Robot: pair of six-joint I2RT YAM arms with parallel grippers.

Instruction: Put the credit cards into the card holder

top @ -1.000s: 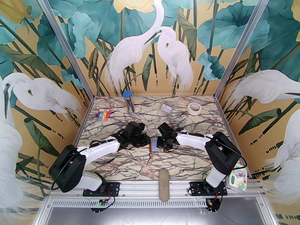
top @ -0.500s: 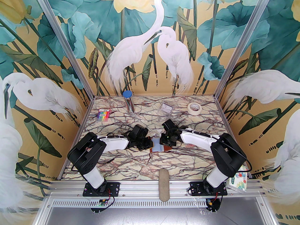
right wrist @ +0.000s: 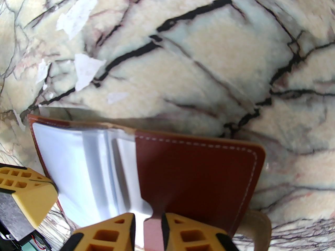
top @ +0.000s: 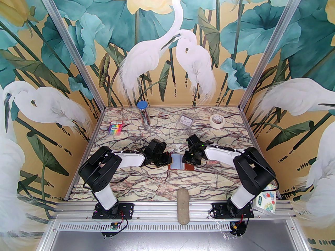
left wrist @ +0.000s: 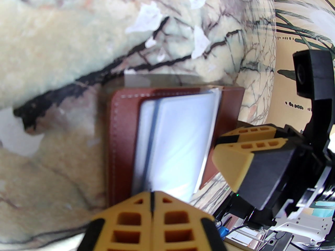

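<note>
Repositioning has taken place on both arms within the last second. On the left, the arm has lifted its elbow and drawn in toward its base, while the left gripper [left wrist: 151,197] has held station at the left edge of the card holder [right wrist: 199,174]. Its jaws are together, tips resting at the rim of the pale sleeves [left wrist: 178,140]. Whether a sleeve film is nipped between them cannot be told. The card holder lies open and flat at mid-table [top: 162,182], between the two grippers, with the sleeves fanned upward over the left half and the right leather flap bare. Whether the credit cards are seated inside the sleeves cannot be told. A dark line runs through one sleeve, but it is too blurred to identify. On the right, the right gripper [right wrist: 149,218] has backed off from above the holder to its right edge, uncovering the sleeves in the top view. Its jaws stand slightly apart, wider than a second ago, straddling the leather tab [right wrist: 153,231] with a sliver of gap on one side. This is judged a release rather than a clamp. The holder therefore appears spread and steadied from the left, with the sleeve openings exposed for insertion. The right arm appears free to fetch a card. Caution: the unrestrained flap may spring back once the tab is clear.
</note>
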